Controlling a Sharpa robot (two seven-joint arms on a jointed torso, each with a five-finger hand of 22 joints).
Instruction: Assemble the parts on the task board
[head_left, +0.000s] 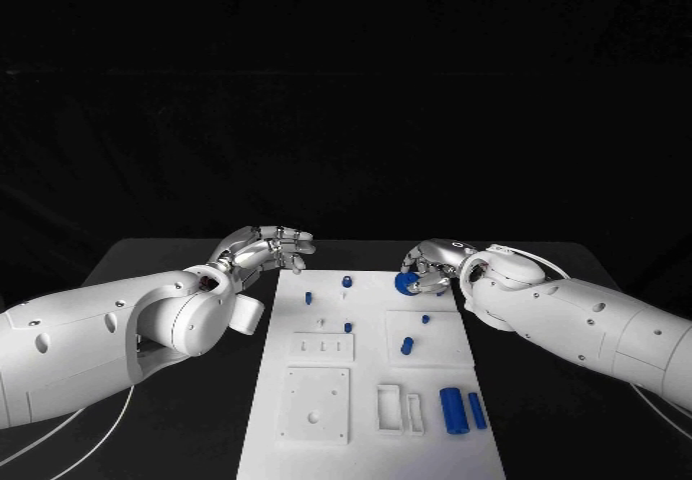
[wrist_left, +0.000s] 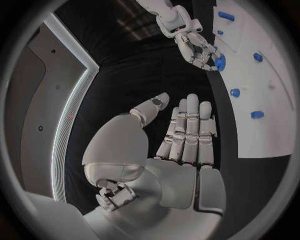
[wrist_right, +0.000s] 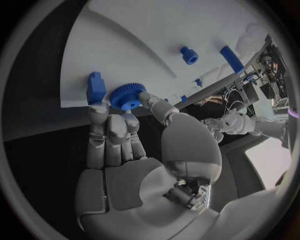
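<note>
While the right hand (head_left: 433, 268) hangs over the far right corner of the task board (head_left: 368, 440), it pinches a blue gear (head_left: 410, 284) between thumb and fingertips, resting on the white plate. Over to the right wrist view and the texture comes through: the gear (wrist_right: 127, 95) is a round disc with a finely ridged rim, matte blue plastic, and beside it stands a blocky blue part (wrist_right: 95, 87) near the board's edge. That same view picks out a small blue stud (wrist_right: 189, 55) and a long blue bar (wrist_right: 232, 59) farther along the smooth white surface (wrist_right: 137, 40).

Left hand (head_left: 263, 250) now: it hovers off the board's far left corner, over the black worktop (head_left: 173, 262), holding nothing. From the left wrist camera its silver fingers (wrist_left: 190, 131) lie straight and side by side, thumb angled apart, palm bare. That camera also catches the right hand (wrist_left: 199, 49) across the way with the gear (wrist_left: 219, 61) a blue blob at its fingertips.

From the head camera the layout is plain: a long flat white plate with raised square panels, a drilled square plate (head_left: 316, 403), narrow rectangular frames (head_left: 391, 408), and two blue cylinders (head_left: 462, 409) lying side by side near the close right edge. Small blue pegs (head_left: 346, 281) dot the far half, one oval piece (head_left: 407, 346) lying on the right-hand panel.
</note>
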